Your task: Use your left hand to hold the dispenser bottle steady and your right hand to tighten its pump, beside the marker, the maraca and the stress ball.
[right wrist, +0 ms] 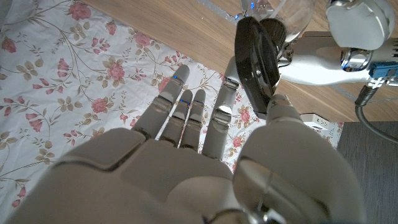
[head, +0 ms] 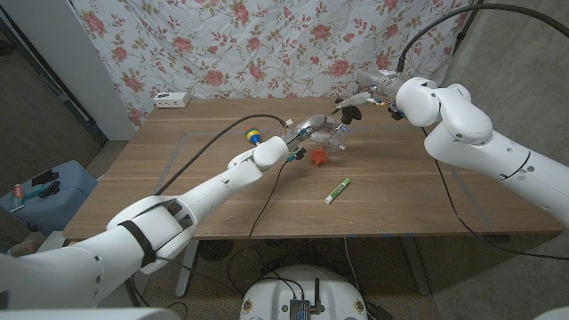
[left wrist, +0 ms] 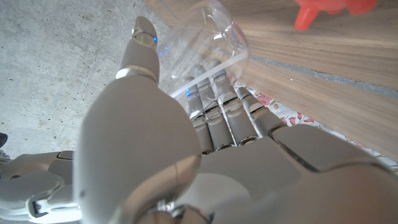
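Observation:
A clear dispenser bottle (head: 327,133) is gripped by my left hand (head: 304,135) over the middle of the table, and its neck tilts toward my right hand. In the left wrist view the fingers (left wrist: 217,106) wrap round the clear bottle (left wrist: 199,43). My right hand (head: 366,89) reaches in from the right and pinches the black pump (head: 350,112) at the bottle's top. The right wrist view shows the pump (right wrist: 255,62) between thumb and fingers. A red stress ball (head: 318,157) lies just below the bottle. A green and white marker (head: 338,190) lies nearer me, and the maraca (head: 252,136) is at the left.
A white power strip (head: 172,100) sits at the table's far left corner, by the flowered cloth (head: 267,44) that hangs behind. Cables run across the wooden table (head: 427,178) to both arms. A blue bin (head: 44,191) stands on the floor at the left.

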